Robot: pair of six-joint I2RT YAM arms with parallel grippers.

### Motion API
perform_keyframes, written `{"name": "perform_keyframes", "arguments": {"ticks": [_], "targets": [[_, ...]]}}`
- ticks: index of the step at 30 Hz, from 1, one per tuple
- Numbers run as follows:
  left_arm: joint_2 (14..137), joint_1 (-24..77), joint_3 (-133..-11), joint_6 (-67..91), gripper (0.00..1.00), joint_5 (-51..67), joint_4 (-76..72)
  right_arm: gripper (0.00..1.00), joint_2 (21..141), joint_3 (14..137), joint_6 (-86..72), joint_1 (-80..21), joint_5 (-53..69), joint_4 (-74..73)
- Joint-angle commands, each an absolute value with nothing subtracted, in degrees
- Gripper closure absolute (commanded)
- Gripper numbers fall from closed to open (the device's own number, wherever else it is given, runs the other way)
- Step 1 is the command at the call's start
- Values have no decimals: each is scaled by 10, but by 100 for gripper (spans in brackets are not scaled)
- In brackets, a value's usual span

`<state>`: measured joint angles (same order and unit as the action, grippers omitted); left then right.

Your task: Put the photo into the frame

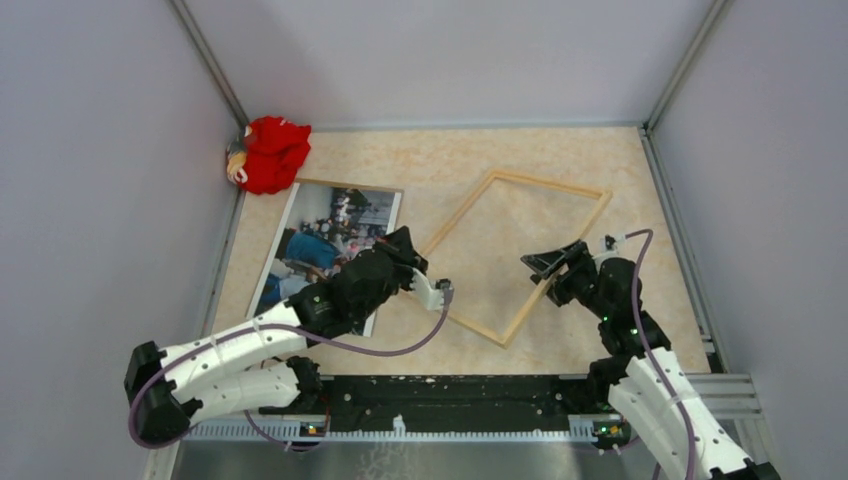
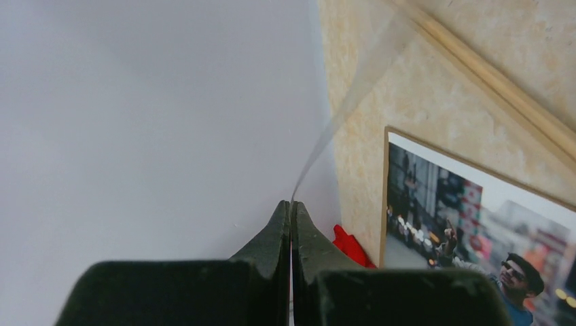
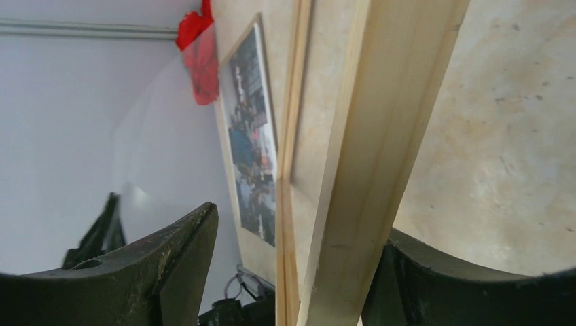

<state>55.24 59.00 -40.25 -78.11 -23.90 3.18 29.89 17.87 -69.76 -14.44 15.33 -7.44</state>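
Left wrist view: left gripper (image 2: 291, 207) was pinched shut on the edge of a thin clear pane (image 2: 337, 122) that rose from its fingertips. Right gripper (image 3: 299, 224) stood open, one finger either side of the frame (image 3: 380, 122) rail. Photo (image 1: 325, 235) lay face up on the table (image 1: 450, 165), left of the frame, near a red cloth (image 1: 272, 152).

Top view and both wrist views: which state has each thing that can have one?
left gripper: shut on the clear sheet.
right gripper: open, around a rail of the frame.
clear sheet: pinched at its edge, held up.
frame: without photo.
photo: flat, face up, outside the frame.
red cloth: crumpled.
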Motion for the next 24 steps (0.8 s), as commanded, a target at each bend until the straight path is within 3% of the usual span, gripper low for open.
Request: {"name": "perform_keyframes", "arguments": {"ticks": [1, 4, 9, 13, 19, 24], "targets": [[512, 573, -473, -795, 100, -205, 150, 32, 290, 181, -648, -138, 134, -102], [511, 569, -505, -820, 100, -204, 232, 38, 323, 188, -610, -137, 127, -99], [560, 552, -642, -821, 100, -224, 274, 63, 449, 242, -509, -137, 135, -95], [610, 524, -755, -801, 100, -228, 270, 74, 546, 306, -411, -137, 116, -122], [633, 487, -810, -802, 100, -236, 237, 74, 663, 423, -258, -137, 48, -198], [629, 460, -801, -821, 100, -242, 214, 68, 770, 490, -212, -137, 37, -230]]}}
